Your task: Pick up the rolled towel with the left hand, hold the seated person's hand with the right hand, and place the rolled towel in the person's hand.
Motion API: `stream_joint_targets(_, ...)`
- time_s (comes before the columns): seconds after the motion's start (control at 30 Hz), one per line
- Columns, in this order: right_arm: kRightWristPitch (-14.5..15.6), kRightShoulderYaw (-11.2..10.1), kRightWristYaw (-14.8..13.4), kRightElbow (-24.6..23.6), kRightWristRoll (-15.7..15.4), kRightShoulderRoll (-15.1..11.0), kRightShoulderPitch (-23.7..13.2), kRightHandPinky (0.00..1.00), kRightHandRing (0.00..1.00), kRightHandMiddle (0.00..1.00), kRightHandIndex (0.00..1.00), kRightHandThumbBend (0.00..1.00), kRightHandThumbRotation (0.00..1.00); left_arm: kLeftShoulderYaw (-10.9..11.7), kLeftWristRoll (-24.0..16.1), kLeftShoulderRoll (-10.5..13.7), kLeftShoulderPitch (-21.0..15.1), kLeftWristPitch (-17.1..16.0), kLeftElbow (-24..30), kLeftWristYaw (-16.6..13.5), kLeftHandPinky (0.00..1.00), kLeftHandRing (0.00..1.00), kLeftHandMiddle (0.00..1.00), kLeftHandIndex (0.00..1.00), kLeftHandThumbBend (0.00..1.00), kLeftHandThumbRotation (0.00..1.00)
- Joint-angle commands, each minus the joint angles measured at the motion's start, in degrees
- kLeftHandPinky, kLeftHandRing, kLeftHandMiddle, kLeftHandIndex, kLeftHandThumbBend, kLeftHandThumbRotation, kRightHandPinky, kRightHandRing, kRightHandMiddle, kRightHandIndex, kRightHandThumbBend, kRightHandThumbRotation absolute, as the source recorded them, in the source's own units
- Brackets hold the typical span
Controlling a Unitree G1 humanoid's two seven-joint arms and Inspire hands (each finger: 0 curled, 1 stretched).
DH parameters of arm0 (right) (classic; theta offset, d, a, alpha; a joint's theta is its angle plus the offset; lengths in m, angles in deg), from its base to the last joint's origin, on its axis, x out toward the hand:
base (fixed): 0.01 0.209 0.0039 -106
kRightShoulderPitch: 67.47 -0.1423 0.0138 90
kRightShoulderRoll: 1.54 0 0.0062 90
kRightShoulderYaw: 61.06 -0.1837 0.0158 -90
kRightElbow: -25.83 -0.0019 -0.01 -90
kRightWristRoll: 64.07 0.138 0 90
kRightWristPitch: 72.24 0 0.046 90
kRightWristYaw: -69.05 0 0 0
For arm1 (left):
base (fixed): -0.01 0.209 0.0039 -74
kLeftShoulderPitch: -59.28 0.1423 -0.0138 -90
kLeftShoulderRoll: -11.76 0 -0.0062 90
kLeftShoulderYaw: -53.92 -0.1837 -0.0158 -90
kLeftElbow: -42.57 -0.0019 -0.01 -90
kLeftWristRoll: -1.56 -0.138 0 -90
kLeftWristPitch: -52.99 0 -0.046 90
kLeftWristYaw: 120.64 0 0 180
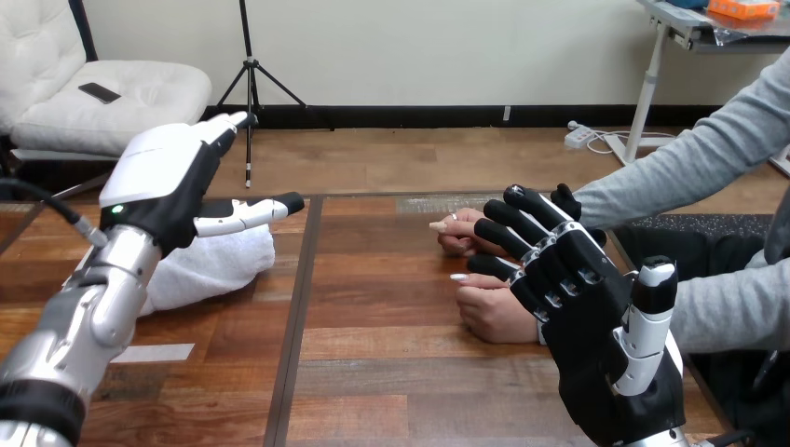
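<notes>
You have a wide bare stretch of table [373,317] between the rolled towel [224,265] at left and the person's 2 hands at right; nothing stands on it; your left hand [163,182] hangs over the towel's far side, the thumb reaching past its right end; your right hand [582,307], fingers straight and spread, overlaps the person's near hand [489,315] and far hand [458,233]; contact there is unclear; the person's forearms [689,168] close off the right side.

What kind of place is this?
Probably a practice spot where a robot learns to help people: a wooden table, a white rolled towel by its left hand, and a seated person's hands by its right hand.
</notes>
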Motion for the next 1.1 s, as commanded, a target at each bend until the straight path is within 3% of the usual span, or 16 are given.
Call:
stream_joint_targets(0.0,-0.7,-0.7,-0.4,-0.3,0.0,0.6,-5.0,0.74,0.84,0.83,0.83,0.88,1.00,-2.3,-0.6,1.3,-10.3,0.9,-5.3,-2.5,0.82,0.89,0.91,0.89,0.73,0.80)
stream_joint_targets(0.67,-0.6,-0.7,-0.6,0.0,0.0,0.5,-5.5,0.71,0.83,0.82,0.82,0.89,1.00,-5.8,0.1,-0.5,-17.2,5.9,-14.6,0.6,0.87,0.92,0.92,0.92,0.76,0.81)
stream_joint_targets(1.07,-1.2,-0.9,-0.9,0.1,-0.5,0.3,-6.0,0.71,0.83,0.82,0.82,0.88,1.00,-9.3,-1.0,-1.0,-19.8,9.7,-17.8,2.1,0.89,0.93,0.94,0.93,0.76,0.81)
